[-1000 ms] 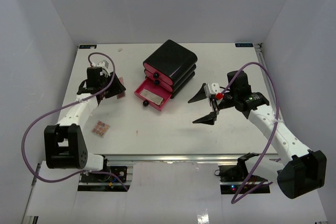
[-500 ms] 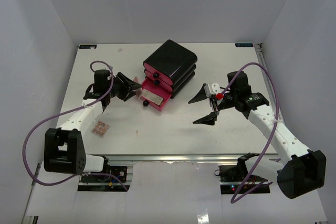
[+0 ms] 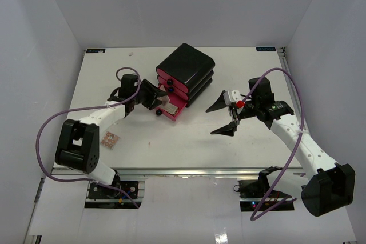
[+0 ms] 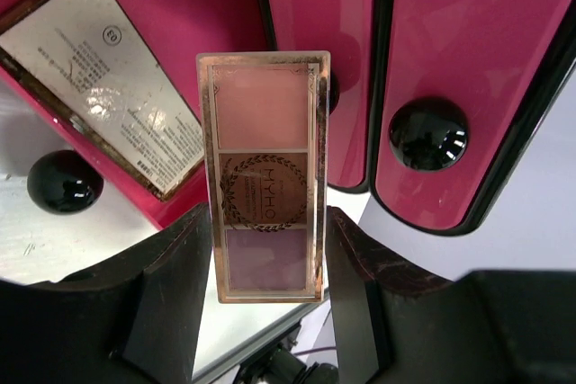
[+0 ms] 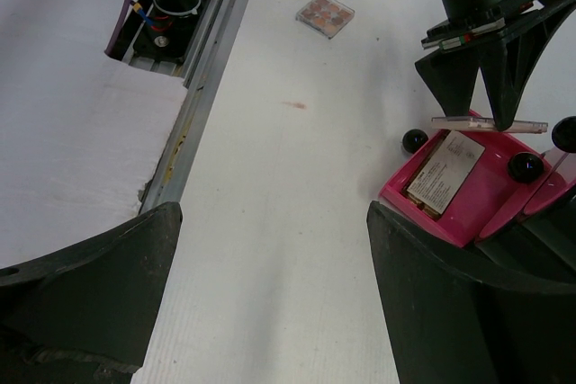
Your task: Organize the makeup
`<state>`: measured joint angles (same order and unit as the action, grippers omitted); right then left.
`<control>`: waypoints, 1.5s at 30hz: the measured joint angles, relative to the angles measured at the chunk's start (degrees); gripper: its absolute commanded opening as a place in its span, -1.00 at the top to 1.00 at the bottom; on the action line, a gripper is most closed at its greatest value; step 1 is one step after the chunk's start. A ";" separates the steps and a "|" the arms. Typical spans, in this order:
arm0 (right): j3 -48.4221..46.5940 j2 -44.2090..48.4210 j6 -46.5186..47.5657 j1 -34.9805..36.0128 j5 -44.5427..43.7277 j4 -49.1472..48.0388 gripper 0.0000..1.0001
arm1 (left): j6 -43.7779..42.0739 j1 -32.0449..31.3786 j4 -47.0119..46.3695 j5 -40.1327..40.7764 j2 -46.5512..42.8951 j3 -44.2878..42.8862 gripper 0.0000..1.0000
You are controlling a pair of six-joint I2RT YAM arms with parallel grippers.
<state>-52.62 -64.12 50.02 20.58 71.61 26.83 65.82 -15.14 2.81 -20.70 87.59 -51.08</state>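
Palette check first: your left claw [image 4: 265,231] is clamped half-closed on a three-pan palette [image 4: 264,177], with a finger on each long edge and the lower end between the pads. It's a narrow rectangle with a rose-gold frame. The top pan is pale pink, the middle pan is brown with a stamped wreath logo, and the bottom pan is mauve. In the left wrist view it sits centre frame, in front of the pink drawer fronts and a round black knob [image 4: 429,134]. From the right wrist view you see it edge-on, flat and thin, hanging just over the open drawer [image 5: 495,200] at the right of the frame. That bottom drawer of the black box [image 3: 186,64] is pulled out. A labelled palette [image 4: 99,78] lies in it, with a beige-metallic rim and a printed white sticker facing up. A small multi-pan palette [image 3: 110,139] in brownish pinks lies on the table [image 3: 189,141] at lower left of the top view, well apart from the box. Your right claw [image 3: 213,120] is spread wide with nothing in it, hovering above the table right of the box.
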 measured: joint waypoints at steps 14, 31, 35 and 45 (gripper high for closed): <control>0.02 0.00 0.00 -0.86 0.64 0.00 -0.81 | 2.61 -0.04 -5.15 -0.58 5.99 -0.26 -0.65; 0.02 -0.02 -0.01 -1.40 1.40 0.00 -0.80 | -2.66 0.01 -3.03 0.70 1.25 -0.67 -0.58; 0.02 -0.07 0.00 -1.41 1.69 0.00 -0.81 | -4.13 0.51 -2.23 1.50 -0.26 -0.67 -0.57; 0.02 -0.11 -0.02 -1.70 2.08 0.00 -0.81 | -6.77 2.01 -1.03 2.72 -1.73 0.01 -0.16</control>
<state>-52.60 -64.23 50.00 18.88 73.69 26.83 59.05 -13.13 1.78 -17.98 85.86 -51.07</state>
